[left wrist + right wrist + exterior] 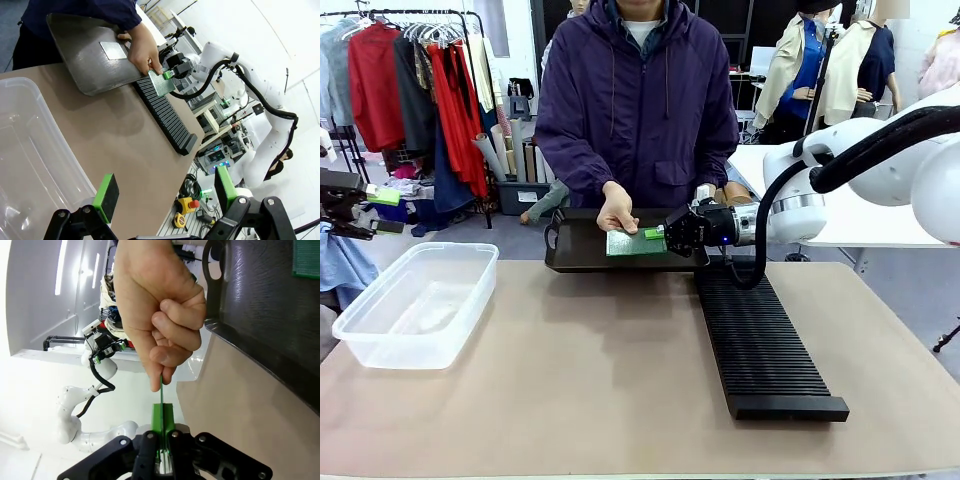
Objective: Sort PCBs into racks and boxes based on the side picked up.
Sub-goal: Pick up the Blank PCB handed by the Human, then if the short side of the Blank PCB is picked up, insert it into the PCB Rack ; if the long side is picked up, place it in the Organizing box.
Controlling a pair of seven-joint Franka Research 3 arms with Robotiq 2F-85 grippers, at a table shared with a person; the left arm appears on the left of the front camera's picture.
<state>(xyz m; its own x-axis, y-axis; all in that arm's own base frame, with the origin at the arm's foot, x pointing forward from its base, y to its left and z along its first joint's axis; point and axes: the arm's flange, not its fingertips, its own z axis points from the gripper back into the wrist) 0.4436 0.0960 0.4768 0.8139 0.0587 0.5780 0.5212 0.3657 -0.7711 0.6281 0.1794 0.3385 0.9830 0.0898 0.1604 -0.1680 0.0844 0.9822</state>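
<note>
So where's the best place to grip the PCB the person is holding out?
The PCB's free end, from the robot's right, opposite the hand: it's thin and flat, and the hand covers the other end. The right gripper is shut there.

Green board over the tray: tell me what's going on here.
A handover. The person's hand pinches one end of a PCB above the dark tray, and the right tool is shut on its other end. The left tool hangs open near the clear box. The black rack lies on the table by the tray.
</note>
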